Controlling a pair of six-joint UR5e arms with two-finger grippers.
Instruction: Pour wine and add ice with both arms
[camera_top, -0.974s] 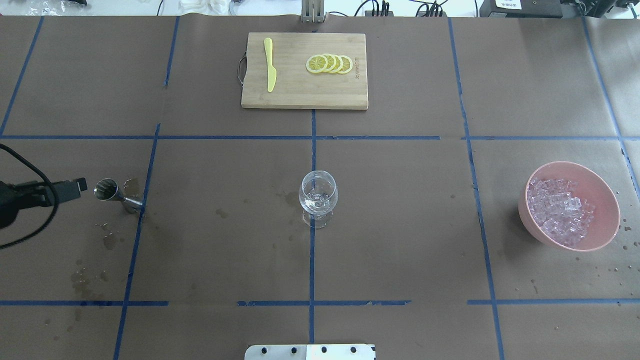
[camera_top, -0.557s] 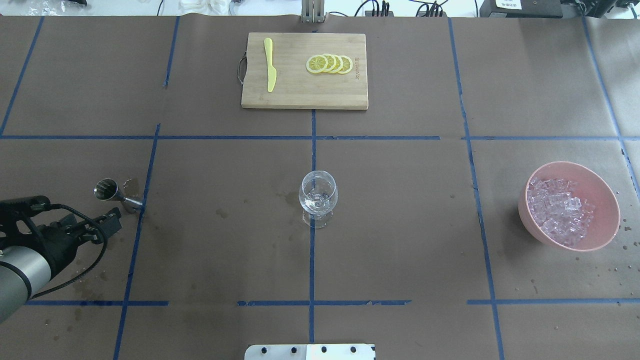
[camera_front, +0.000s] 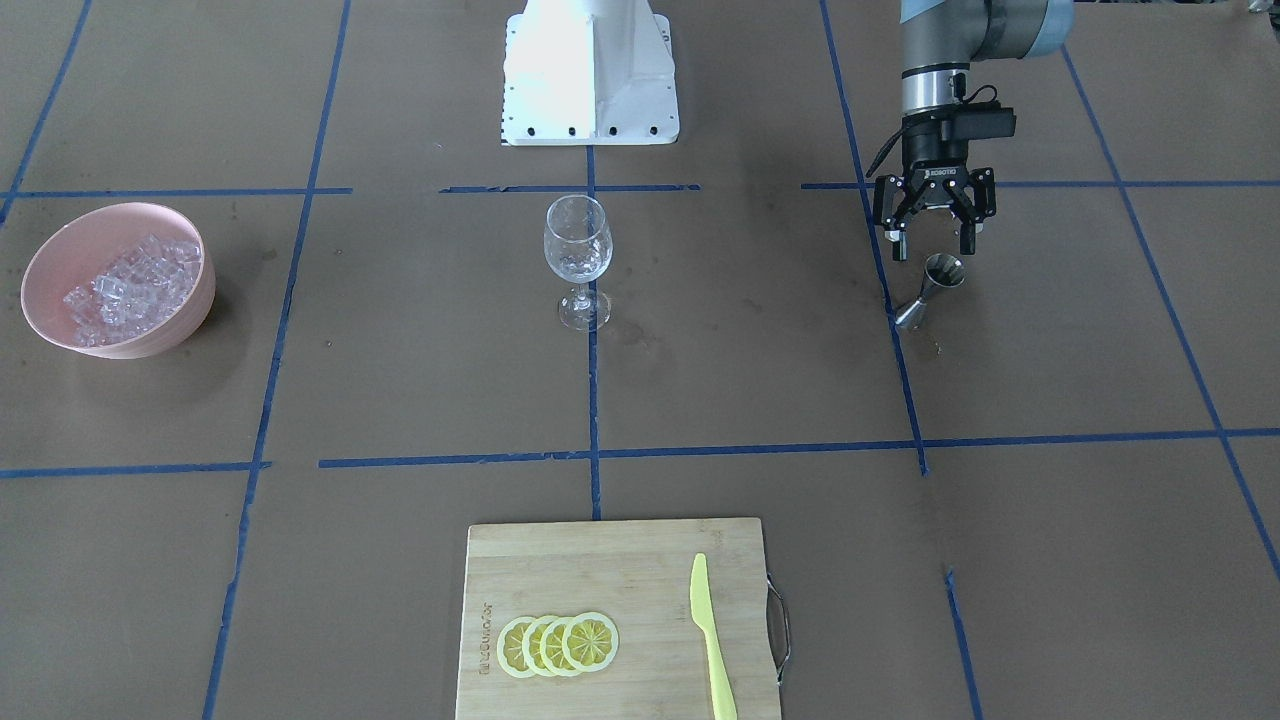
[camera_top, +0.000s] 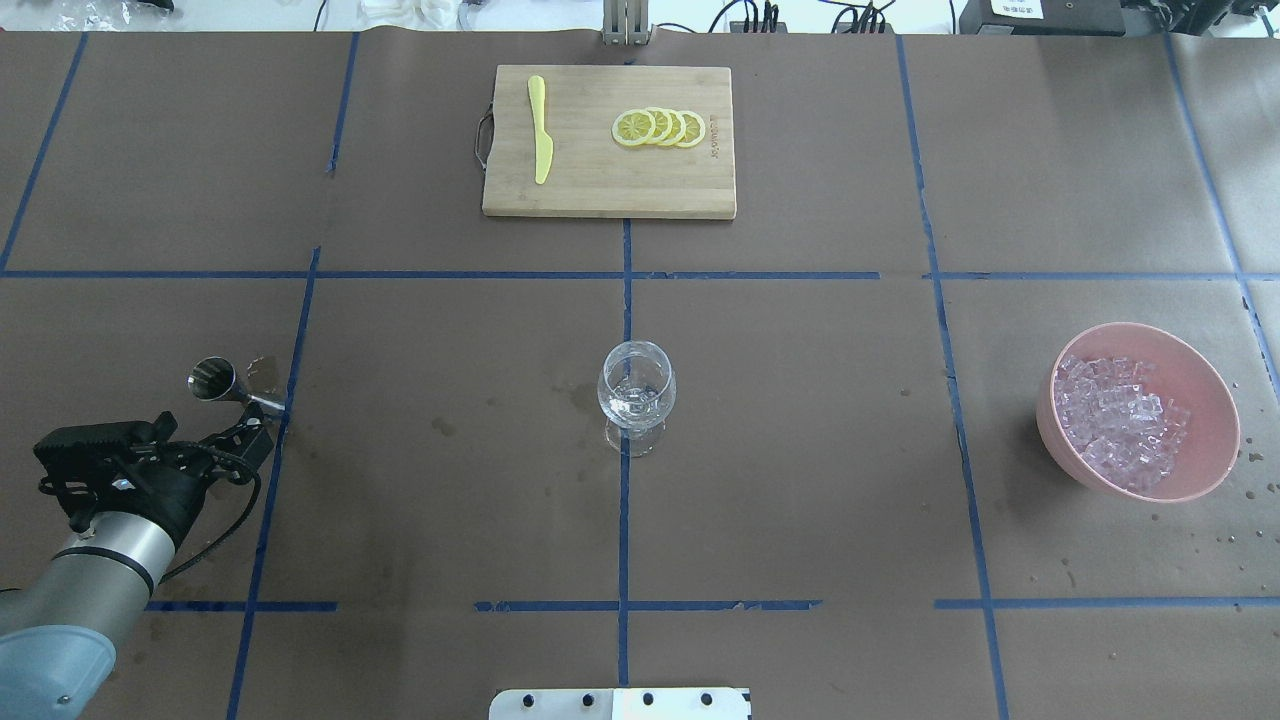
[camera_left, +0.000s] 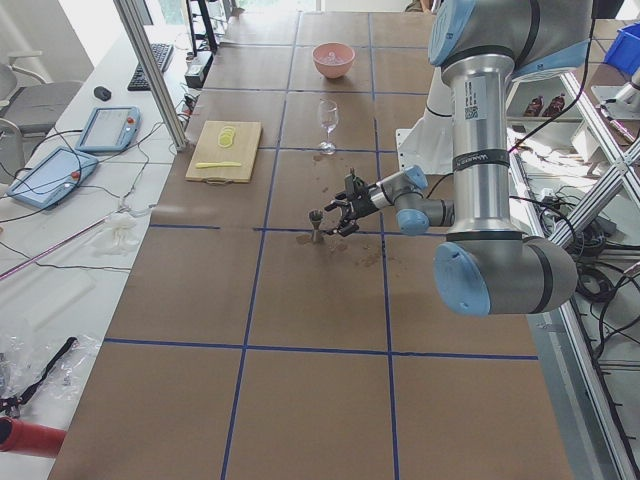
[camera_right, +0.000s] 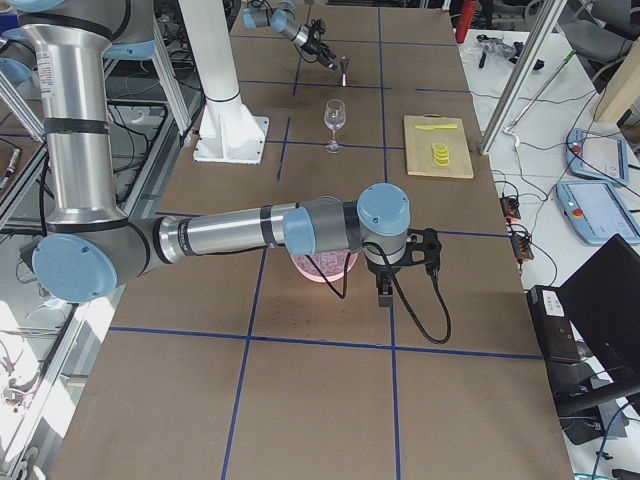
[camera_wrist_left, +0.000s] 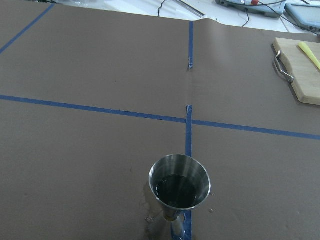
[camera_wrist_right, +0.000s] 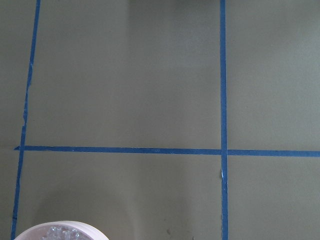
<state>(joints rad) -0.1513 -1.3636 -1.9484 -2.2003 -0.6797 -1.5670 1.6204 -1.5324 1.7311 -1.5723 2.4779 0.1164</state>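
A steel jigger with dark liquid in its cup stands on the table at the left. My left gripper is open and empty, just on the robot side of the jigger, not touching it; the front view shows its fingers spread. A clear wine glass stands at the table's middle. A pink bowl of ice sits at the right. The right gripper shows only in the right side view, beside the bowl; I cannot tell whether it is open.
A wooden cutting board at the far middle holds a yellow knife and lemon slices. Dark wet stains mark the paper around the jigger. The white robot base stands on the near side of the glass.
My left arm has come down at the table's left. Its gripper is now lower, on the jigger's near side. Jigger, glass and bowl have not moved.
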